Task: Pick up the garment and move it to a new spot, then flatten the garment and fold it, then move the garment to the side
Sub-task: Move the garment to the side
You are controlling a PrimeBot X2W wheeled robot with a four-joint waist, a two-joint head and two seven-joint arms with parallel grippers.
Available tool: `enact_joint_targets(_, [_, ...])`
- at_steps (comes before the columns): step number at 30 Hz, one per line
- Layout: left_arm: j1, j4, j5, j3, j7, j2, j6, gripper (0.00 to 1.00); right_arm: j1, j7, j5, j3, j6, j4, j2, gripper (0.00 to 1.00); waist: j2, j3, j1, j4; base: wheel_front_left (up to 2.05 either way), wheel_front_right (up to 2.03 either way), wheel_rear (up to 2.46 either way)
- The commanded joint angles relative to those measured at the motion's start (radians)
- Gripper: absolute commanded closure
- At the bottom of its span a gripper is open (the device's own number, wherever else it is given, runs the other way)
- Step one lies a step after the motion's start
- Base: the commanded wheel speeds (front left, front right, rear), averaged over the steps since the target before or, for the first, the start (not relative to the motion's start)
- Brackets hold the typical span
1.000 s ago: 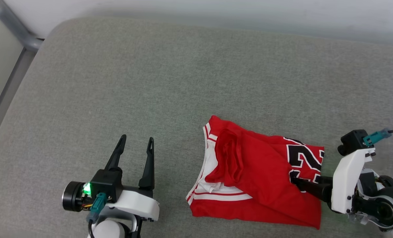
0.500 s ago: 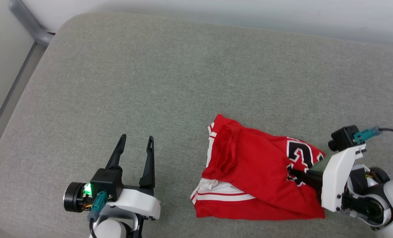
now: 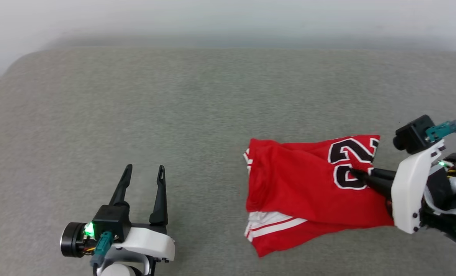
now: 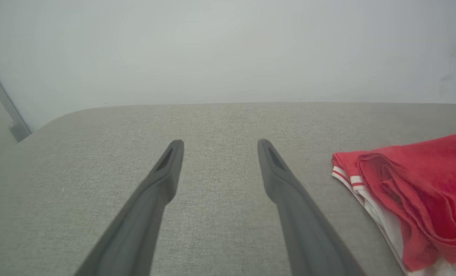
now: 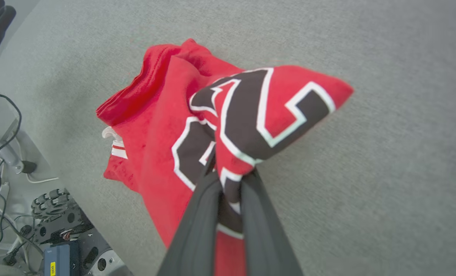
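**A:** Where is the shirt (image 3: 308, 184) just now?

**B:** It is on the grey counter (image 3: 155, 107), bunched in a loose heap. The right jaws are pressed together on a fold of it, right at the black number print (image 5: 243, 126). A peak of cloth stands up past their tips, and the rest trails away from them onto the counter.

**A:** And the left jaws?

**B:** They are spread, holding nothing, and point out over bare counter. The shirt lies well off to their right, with its striped trim (image 4: 345, 177) the edge nearest them.

**A:** How do you reckon it will handle?

**B:** Soft, light and limp, I'd say. It sags from the one pinch and keeps no shape of its own. Weight won't be a problem, but whatever isn't held will drag along the counter and fold under itself. The knit looks grippy enough that a firm pinch shouldn't slip.

**A:** Is that hold good enough?

**B:** For carrying it to a new spot, probably. The pinch seems to take in several layers, so it should keep hold of the shirt. For flattening I'd want two holds on an outer edge, such as the hem or the shoulders. A single pinch in the middle of the print won't spread it. I can't tell which layer is the hem in that heap. The trimmed edge on the side away from the right jaws looks the easiest for the left jaws to reach.
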Motion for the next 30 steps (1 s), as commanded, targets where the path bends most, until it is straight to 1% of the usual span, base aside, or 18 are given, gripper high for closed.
enact_joint_targets(1, [0.001, -0.005, 0.003, 0.007, -0.002, 0.001, 0.0, 0.0, -0.017, 0.003, -0.007, 0.001, 0.0, -0.007, -0.012, 1.0, 0.0, 0.004, 0.0, -0.067, 0.0, 0.0, 0.0])
enact_joint_targets(4, [-0.018, -0.021, 0.011, 0.016, -0.002, 0.006, -0.007, 0.0, -0.037, -0.006, -0.031, -0.002, 0.0, -0.016, -0.062, 1.0, 0.0, 0.03, 0.0, -0.126, 0.0, 0.0, 0.0])
enact_joint_targets(8, [-0.042, -0.039, 0.02, 0.036, -0.002, 0.024, -0.01, 0.0, -0.075, -0.024, -0.058, -0.012, 0.0, -0.005, -0.107, 1.0, 0.0, 0.084, 0.0, -0.198, 0.0, 0.0, 0.0])
enact_joint_targets(9, [-0.053, -0.04, 0.022, 0.039, -0.002, 0.03, -0.016, 0.0, -0.086, -0.032, -0.067, -0.016, -0.001, 0.004, -0.12, 1.0, 0.0, 0.097, 0.0, -0.21, 0.0, 0.0, 0.0])
enact_joint_targets(13, [-0.083, -0.069, 0.038, 0.044, -0.002, 0.043, -0.014, 0.0, -0.143, -0.069, -0.134, -0.023, -0.001, 0.048, -0.176, 1.0, 0.0, 0.161, 0.0, -0.246, 0.0, 0.0, 0.0])
enact_joint_targets(14, [-0.092, -0.079, 0.042, 0.046, -0.002, 0.051, -0.015, 0.0, -0.161, -0.081, -0.161, -0.026, -0.001, 0.062, -0.201, 1.0, 0.0, 0.182, 0.0, -0.251, 0.0, 0.0, 0.0])
enact_joint_targets(18, [-0.122, -0.101, 0.053, 0.047, -0.002, 0.063, -0.023, 0.0, -0.214, -0.107, -0.218, -0.057, -0.001, 0.164, -0.246, 1.0, 0.0, 0.247, 0.0, -0.251, 0.0, 0.0, 0.0])
enact_joint_targets(20, [-0.138, -0.11, 0.055, 0.043, -0.002, 0.068, -0.026, 0.0, -0.237, -0.122, -0.257, -0.086, -0.001, 0.226, -0.274, 1.0, 0.0, 0.273, 0.0, -0.242, 0.0, 0.0, 0.0])
enact_joint_targets(24, [-0.167, -0.126, 0.063, 0.032, -0.002, 0.075, -0.032, 0.0, -0.256, -0.148, -0.328, -0.145, -0.001, 0.336, -0.31, 1.0, 0.0, 0.324, 0.0, -0.217, 0.0, 0.0, 0.0])
enact_joint_targets(30, [-0.183, -0.155, 0.065, 0.035, -0.002, 0.083, -0.025, 0.0, -0.284, -0.19, -0.397, -0.276, -0.001, 0.477, -0.287, 1.0, 0.0, 0.38, 0.0, -0.207, 0.0, 0.0, 0.0])
